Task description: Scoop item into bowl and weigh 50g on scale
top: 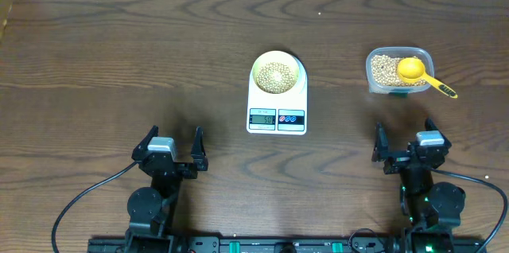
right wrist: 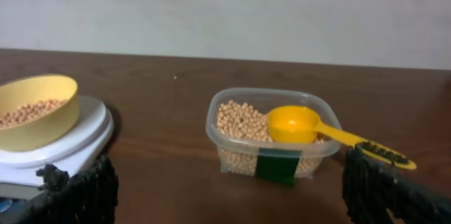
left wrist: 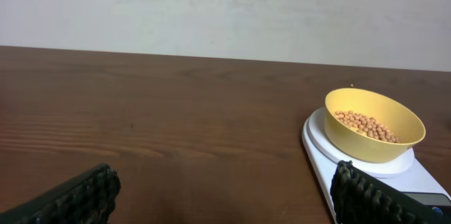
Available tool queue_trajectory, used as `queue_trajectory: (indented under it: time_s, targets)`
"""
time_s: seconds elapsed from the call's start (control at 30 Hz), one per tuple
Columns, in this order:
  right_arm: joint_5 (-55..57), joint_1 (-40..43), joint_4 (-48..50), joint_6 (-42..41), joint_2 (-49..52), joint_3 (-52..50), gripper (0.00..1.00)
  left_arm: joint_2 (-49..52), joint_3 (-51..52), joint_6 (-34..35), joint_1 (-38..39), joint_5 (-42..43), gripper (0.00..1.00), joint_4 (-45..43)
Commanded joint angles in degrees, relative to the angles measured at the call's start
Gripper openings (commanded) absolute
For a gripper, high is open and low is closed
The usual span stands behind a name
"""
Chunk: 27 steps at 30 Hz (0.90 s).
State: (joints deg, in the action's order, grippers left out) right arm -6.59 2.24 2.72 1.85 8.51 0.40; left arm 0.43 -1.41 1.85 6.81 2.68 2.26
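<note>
The white scale [top: 277, 103] sits in the middle of the brown wooden counter [top: 119, 62]. It is flat and smooth, a rectangle with soft corners. The small yellow bowl [left wrist: 363, 145] stands on its far end, at 12 o'clock from the little screen, so the scale can feel its weight. Inside the bowl is a low heap of beans [top: 277, 75], round, tan and hard-looking. The numbers on the screen are too small to read, so I cannot tell if the weight is right.

At 3 o'clock from the bowl, well apart, is a clear plastic tub [right wrist: 213, 127] with more beans in it. The yellow scoop [top: 411, 68] lies on them, cup up. Its long handle pokes over the rim toward 4 o'clock, easy to grab.

The left gripper [top: 175, 134] is at 8 o'clock from the scale and the right gripper [top: 404, 127] is at 4 o'clock. Both are spread wide and hold nothing. They sit back, I think, so nothing bumps the scale.
</note>
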Motion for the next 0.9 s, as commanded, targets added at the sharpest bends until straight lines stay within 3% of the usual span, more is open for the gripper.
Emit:
queue_trajectory:
  time_s: [0.0,0.17,0.7,0.87]
  targets:
    - [0.7,-0.9,-3.1,0.6,-2.2,-0.1,0.99,-0.2,1.2,0.3,-0.1,-0.9,0.98,1.8]
    - [2.2,-1.0,-6.8,1.5,-8.1,-0.1,0.99,-0.2,1.2,0.3,-0.1,-0.9,0.98,1.8]
    - [3.5,-1.2,-7.0,4.0,-8.2,-0.1,0.99,-0.2,1.2,0.3,-0.1,-0.9,0.98,1.8]
    - [7.6,-1.2,-7.0,-1.0,-8.2,-0.1,0.99,-0.2,1.2,0.3,-0.1,-0.9,0.98,1.8]
